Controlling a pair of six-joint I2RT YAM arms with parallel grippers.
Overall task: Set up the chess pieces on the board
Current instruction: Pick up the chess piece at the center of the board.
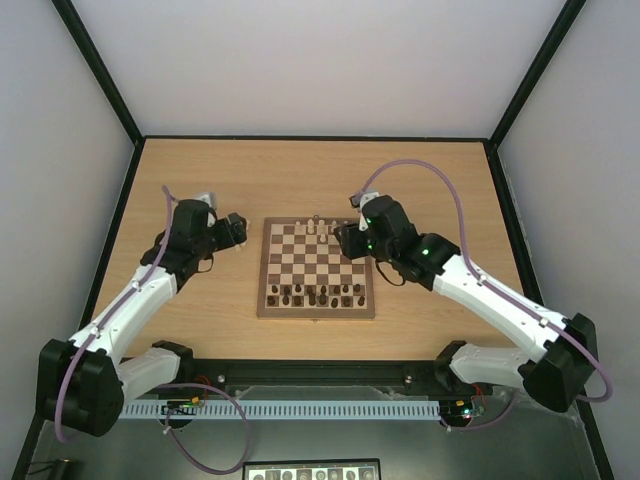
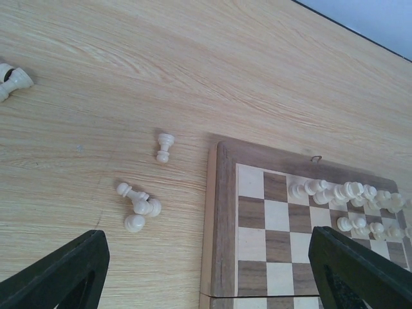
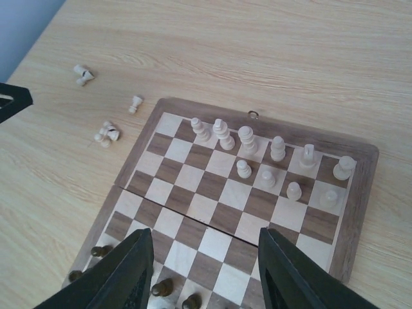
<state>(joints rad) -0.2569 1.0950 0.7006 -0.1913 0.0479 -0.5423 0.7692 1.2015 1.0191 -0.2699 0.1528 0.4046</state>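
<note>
Quick read on where you're at. Your left claw (image 2: 206, 283) is spread wide with nothing in it. It hangs over the table (image 2: 193, 58), just off the left border of the board (image 2: 217, 212). That spot makes sense, since the loose stuff is all on that side:

- a heap (image 2: 138, 207) of chessmen lying tangled at lower left of the left wrist view
- one pawn (image 2: 165, 147) lying on its side just above the heap, near the board's corner
- a pair (image 2: 13, 80) tipped over at the far left edge

Your right claw (image 3: 206, 277) is partly open and empty, low in its own frame over the middle of the board.

The pale pieces (image 3: 248, 140) already set stand in two rows in the upper right of that view, ten or so. The front row has empty squares toward its left end. The dark pieces (image 3: 161, 288) are lined up along the bottom edge.

I'd guess you're a bit past halfway on the pale side. The gaps sit nearest the left arm, so that's probably your picker. The lone pawn looks like the easy grab. The heap looks fiddly, because those pieces touch and pinching one could roll the others.
</note>
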